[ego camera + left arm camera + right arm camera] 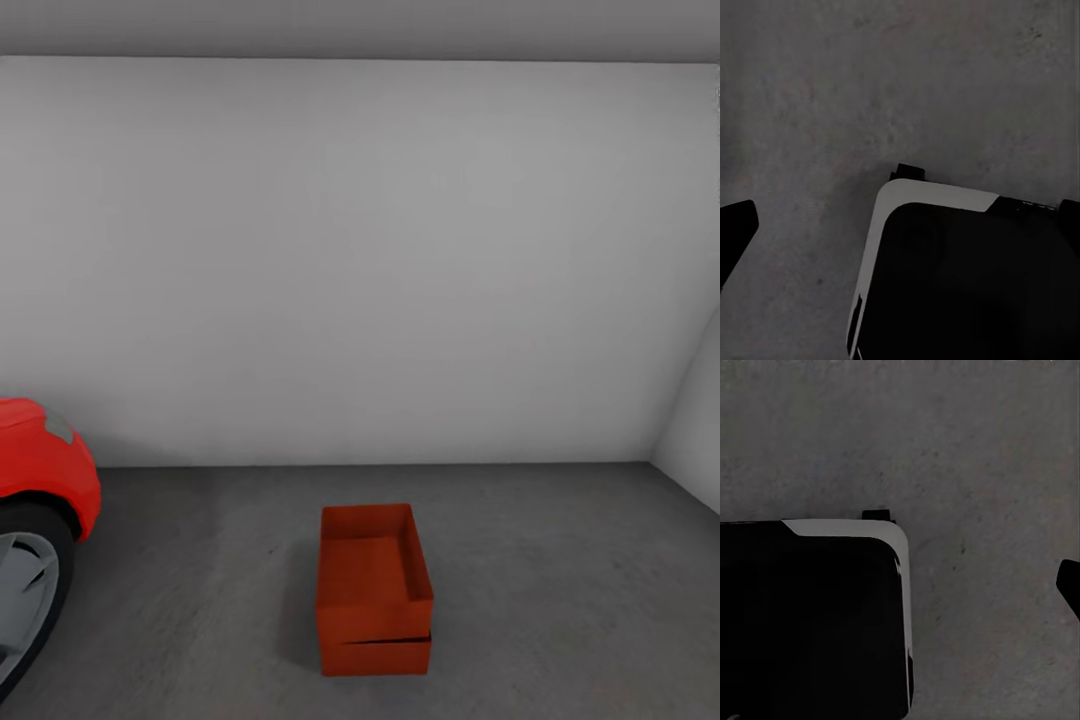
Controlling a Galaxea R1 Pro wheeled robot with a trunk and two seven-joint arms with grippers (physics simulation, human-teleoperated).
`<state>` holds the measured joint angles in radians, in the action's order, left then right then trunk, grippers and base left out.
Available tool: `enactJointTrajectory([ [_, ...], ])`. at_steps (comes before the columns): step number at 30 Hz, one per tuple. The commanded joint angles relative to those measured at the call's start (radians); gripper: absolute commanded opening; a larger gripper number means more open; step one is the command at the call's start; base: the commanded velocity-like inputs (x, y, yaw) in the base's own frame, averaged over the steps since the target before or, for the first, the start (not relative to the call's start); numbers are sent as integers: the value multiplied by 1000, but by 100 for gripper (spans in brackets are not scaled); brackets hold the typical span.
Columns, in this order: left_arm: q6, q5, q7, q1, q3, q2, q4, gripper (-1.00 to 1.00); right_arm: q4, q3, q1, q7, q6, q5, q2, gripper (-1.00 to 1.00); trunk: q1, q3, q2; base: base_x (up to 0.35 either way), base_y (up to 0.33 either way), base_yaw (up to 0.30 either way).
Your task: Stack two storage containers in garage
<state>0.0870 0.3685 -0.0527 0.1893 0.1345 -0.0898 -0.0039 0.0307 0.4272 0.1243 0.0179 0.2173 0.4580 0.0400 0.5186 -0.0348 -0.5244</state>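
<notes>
Black finger tips are about all you get of the robot's hands right now: both dark fingers [735,232] of the left gripper poke in, spread wide, one at each side edge of the left wrist view, and a sliver of a finger [1070,585] from the right gripper shows in the right wrist view, so honestly I can't tell whether the right one is spread wide or pinched together, and nothing is visibly held in them. Both wrist cameras are looking straight down at the rough dark grey floor [870,90], and each also catches a corner of the robot's own base [967,285], a black block with a white rounded edge, sitting on that concrete. Moving out from there, the head view shows the garage: the two storage containers [374,590] are out in the middle of the floor, red-orange and open on top, one sitting on the other with a thin dark seam between them, and the upper one looks a touch skewed against the lower one. They stand a little way in front of the plain light grey back wall [360,260], not touching it. Off to the left side there's the nose of a red car [45,470] with its front wheel [25,600], well apart from the stack.
</notes>
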Motion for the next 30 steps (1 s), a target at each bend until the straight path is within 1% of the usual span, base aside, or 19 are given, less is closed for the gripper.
enactJointTrajectory([
  [1,8,9,-4,1,9,0,1,100,3,8,1,1,5,7,0,100,0,0,-2,0,0,0],
  [4,31,3,-4,1,9,0,-1,100,3,8,1,1,5,7,-1,100,0,5,-2,0,0,0],
  [8,42,0,-4,1,8,0,-7,100,3,8,1,1,5,7,-1,100,0,11,-2,0,0,0],
  [30,45,0,-4,1,5,-1,-10,100,3,8,1,1,7,7,-4,100,0,47,-2,0,0,0],
])
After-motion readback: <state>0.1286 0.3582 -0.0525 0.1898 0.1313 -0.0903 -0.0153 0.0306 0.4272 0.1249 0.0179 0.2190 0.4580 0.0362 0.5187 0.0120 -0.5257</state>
